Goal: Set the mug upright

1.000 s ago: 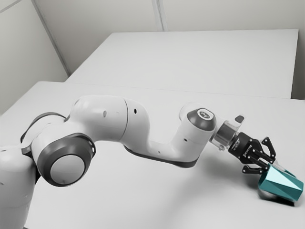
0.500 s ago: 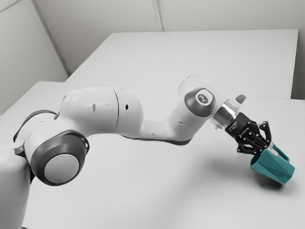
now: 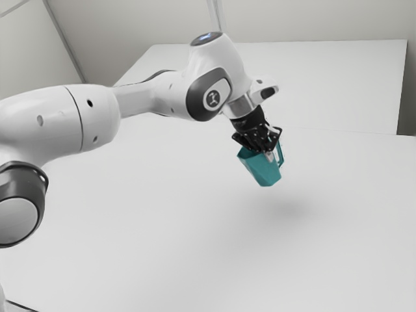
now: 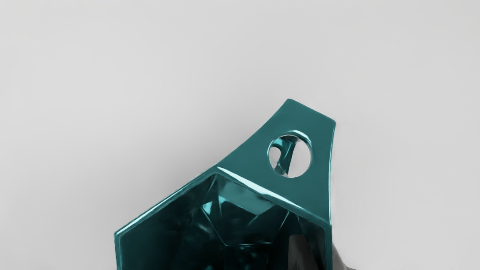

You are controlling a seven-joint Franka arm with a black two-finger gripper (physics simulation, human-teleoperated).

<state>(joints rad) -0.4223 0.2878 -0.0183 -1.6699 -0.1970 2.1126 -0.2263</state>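
Note:
In the exterior view my gripper [image 3: 268,153] holds the teal mug [image 3: 263,170] above the table, with a soft shadow below it. The mug is tilted, its mouth toward the gripper and upper left, its handle [image 3: 280,155] on the exterior view's right. In the wrist view the mug [image 4: 275,193] shows its open mouth. One finger of the gripper [image 4: 322,253] is inside the mouth and the other is outside, so the fingers are shut on the mug's wall near the handle. Much of the outer finger is hidden behind that wall.
A white table [image 3: 162,240] spreads under the arm and the mug. Behind it stands another white surface [image 3: 325,78], with pale walls beyond.
My gripper has carried the mug up and toward the exterior view's left, away from the table's right part. The mug has turned from lying nearly sideways to a steeper tilt.

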